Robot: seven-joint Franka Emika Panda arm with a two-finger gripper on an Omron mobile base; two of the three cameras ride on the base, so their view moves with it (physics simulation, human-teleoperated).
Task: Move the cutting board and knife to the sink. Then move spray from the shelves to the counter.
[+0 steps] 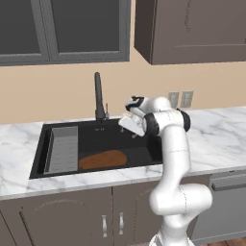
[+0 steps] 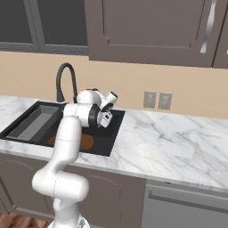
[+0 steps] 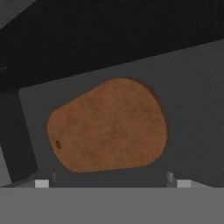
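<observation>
Reddish-brown cutting board (image 3: 107, 127) lies flat in sink (image 1: 144, 144); fingers (image 3: 113, 180) apart above it, at 6 o'clock in hand view, holding nothing. Knife, spray steps left, I judge.

Home kitchen, rendered: marble counter (image 1: 221, 139) w/ dark sink (image 1: 144, 144) & tall faucet (image 1: 98, 96), grey-brown cabinets (image 1: 192, 29) above & below, wall outlets (image 2: 157, 100), beige wall.

Reddish-brown cutting board (image 3: 108, 127), dark sink (image 1: 139, 146), grey-veined white counter (image 1: 216, 139).
</observation>
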